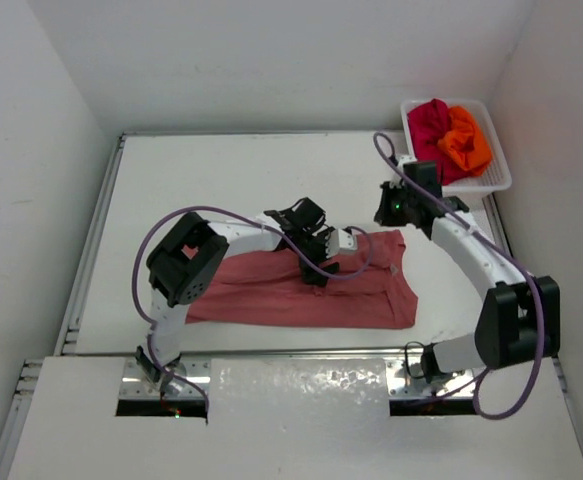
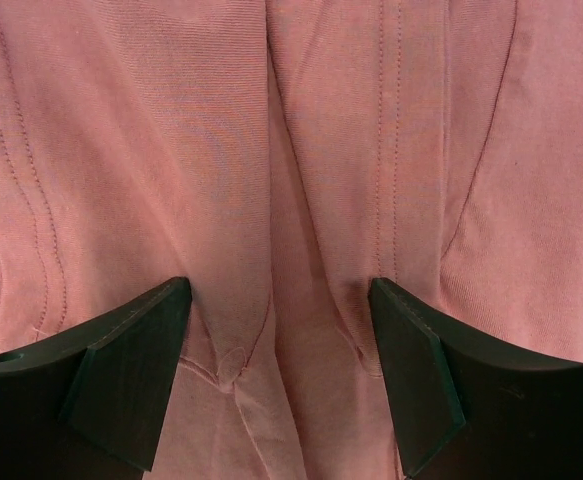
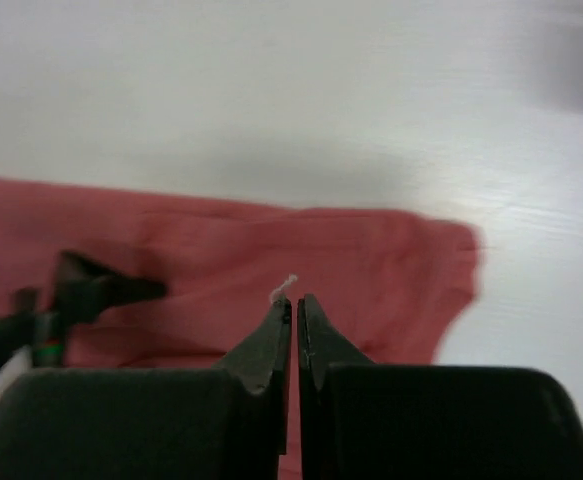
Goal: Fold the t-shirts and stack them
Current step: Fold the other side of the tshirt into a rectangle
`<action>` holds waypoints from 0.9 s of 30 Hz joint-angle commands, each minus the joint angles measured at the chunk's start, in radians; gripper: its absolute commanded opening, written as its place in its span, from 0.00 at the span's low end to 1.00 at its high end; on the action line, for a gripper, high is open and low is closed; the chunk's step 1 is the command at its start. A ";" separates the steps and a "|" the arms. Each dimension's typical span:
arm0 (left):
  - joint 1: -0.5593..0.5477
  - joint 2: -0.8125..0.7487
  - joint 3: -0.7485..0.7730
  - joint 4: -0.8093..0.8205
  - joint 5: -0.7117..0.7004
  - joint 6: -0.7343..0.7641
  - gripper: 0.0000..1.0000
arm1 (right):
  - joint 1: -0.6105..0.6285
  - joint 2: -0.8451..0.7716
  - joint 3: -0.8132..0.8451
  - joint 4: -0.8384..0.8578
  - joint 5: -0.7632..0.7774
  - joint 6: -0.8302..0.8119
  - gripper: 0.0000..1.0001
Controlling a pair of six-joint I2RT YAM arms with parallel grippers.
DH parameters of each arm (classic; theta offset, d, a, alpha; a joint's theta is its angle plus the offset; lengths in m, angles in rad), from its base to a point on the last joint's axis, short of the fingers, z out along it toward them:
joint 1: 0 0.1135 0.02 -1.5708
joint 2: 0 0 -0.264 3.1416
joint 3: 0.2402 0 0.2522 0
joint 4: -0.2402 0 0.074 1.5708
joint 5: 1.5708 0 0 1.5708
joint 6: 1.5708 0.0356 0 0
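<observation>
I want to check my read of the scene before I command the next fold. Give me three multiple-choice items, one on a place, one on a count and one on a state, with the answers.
1. Where is the salmon-pink t-shirt?
A. Heaped in the far left corner.
B. Spread on the table, towards its near edge.
C. Hung over the table's edge.

2. How many t-shirts lie in the white mesh basket?
A. None.
B. Two.
C. Three.

3. How do the left gripper's fingers stand?
A. Open over the pink cloth.
B. Shut on a sleeve.
C. Shut on nothing.

Answers:
1 B: the top view shows it laid out flat there.
2 B: a crimson t-shirt and an orange t-shirt fill it.
3 A: the left wrist view shows pink cloth between parted fingers.
</observation>
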 commanded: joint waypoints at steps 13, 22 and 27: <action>0.000 0.026 -0.033 -0.031 -0.074 -0.025 0.72 | -0.077 0.135 -0.405 0.289 -0.081 0.294 0.00; 0.009 0.012 0.055 -0.105 -0.080 -0.064 0.73 | -0.120 0.031 -0.315 0.141 -0.153 0.149 0.00; 0.033 -0.016 0.311 -0.232 -0.037 -0.117 0.91 | -0.134 -0.039 -0.096 -0.076 -0.132 0.044 0.19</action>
